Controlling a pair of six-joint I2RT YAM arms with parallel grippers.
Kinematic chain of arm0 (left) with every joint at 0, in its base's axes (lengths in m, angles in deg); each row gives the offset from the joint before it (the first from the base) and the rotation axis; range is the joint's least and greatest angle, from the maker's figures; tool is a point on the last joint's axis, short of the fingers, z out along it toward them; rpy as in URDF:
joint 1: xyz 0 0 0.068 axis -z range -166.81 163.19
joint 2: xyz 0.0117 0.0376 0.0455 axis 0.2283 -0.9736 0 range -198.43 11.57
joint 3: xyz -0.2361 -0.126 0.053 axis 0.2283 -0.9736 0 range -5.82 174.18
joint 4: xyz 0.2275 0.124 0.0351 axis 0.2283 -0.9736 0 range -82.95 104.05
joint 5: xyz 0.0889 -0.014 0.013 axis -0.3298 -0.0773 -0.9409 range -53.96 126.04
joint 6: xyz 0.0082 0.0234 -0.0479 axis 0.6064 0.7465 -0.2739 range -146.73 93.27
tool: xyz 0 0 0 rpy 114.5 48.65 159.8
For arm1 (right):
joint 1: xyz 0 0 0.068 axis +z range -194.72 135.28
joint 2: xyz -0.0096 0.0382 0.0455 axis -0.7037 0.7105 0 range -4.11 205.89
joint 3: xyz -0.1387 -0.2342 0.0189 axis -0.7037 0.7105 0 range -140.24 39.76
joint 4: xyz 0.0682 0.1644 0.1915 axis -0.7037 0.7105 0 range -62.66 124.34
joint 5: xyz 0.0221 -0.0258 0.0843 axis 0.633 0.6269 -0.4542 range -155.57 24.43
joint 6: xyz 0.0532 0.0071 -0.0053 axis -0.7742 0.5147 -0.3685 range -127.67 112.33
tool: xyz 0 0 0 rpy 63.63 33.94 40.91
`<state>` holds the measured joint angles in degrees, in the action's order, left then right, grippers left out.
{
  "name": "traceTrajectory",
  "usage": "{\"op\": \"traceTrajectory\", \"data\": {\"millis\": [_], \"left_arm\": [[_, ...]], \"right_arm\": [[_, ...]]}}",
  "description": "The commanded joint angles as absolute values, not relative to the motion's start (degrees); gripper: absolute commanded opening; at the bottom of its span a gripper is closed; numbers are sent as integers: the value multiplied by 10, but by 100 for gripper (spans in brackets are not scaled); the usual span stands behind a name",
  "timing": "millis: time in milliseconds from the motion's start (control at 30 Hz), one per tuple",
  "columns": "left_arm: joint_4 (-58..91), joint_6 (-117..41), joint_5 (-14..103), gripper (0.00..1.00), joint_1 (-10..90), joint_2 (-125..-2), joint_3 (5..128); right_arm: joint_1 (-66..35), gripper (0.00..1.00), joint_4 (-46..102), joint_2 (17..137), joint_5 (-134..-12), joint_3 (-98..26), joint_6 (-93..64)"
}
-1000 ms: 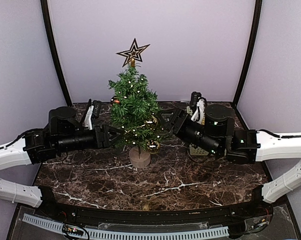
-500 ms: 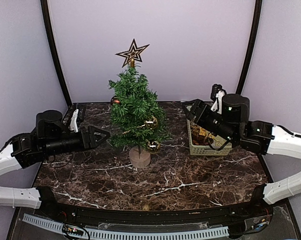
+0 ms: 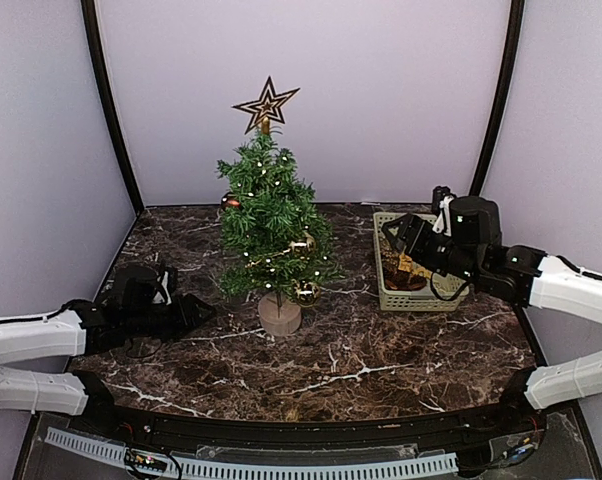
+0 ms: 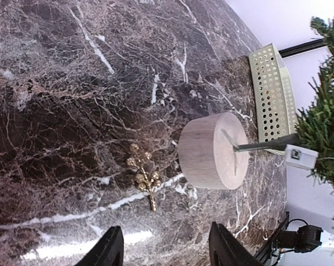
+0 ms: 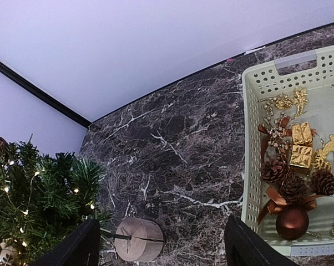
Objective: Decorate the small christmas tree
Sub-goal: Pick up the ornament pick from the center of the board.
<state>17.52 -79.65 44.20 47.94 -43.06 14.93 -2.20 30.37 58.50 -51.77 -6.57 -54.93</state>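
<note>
At the far left of the dark brown, white-veined marble counter [image 3: 381,370], the left end effector [image 3: 186,312] now lies low and pulled back. A second ago it was pressed into the tree's left side. Its two black fingers stand moderately apart with nothing between them.

Just ahead of it, in the left wrist view, a small gold berry sprig [image 4: 145,176] lies flat on the counter. It is near the tree's foot but not touching it.

Mid-counter, the small christmas tree [image 3: 271,215], a dark-green bristly conifer on a round tan wooden base [image 3: 279,315], stands upright where it stood before. A gold-and-black star [image 3: 266,105] tops it, and tiny warm lights run through the branches. Two gold baubles [image 3: 303,243] hang on its right side and a red bauble [image 3: 231,201] at upper left.

Further right, the right end effector [image 3: 396,235] has also left the tree. It now hovers at the left edge of a pale green perforated plastic basket [image 3: 386,300], fingers wide apart and empty. The basket holds pine cones, small gold gift boxes, bows and a brown bauble [image 5: 292,221].

Both arms backing off suggests one hanging is done and the next ornament is to be fetched, probably the gold sprig on the counter. The sprig may be a dropped piece needing pickup. The dense branches are the likely obstacles.
</note>
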Motion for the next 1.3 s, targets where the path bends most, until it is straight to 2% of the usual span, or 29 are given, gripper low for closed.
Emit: {"op": "traceTrajectory", "data": {"millis": [0, 200, 500, 700, 1100, 1200, 1267], "left_arm": [[297, -792, 483, 54, 459, -516, 157], [376, -768, 517, 50, 443, -641, 184], [363, -722, 532, 50, 443, -760, 250], [275, -712, 488, 46, 444, -774, 279], [265, -701, 498, 38, 447, -802, 290], [256, -701, 492, 32, 448, -805, 295], [245, -702, 483, 25, 449, -800, 296]], "right_arm": [[-34, 77, 276, 575, -541, -53, -560], [-43, 77, 261, 568, -542, -38, -573], [-61, 77, 256, 565, -551, -26, -581], [-66, 76, 252, 563, -556, -23, -586], [-72, 76, 237, 561, -562, -9, -599], [-73, 76, 238, 556, -559, -5, -600], [-73, 76, 240, 552, -557, -3, -600]]}}
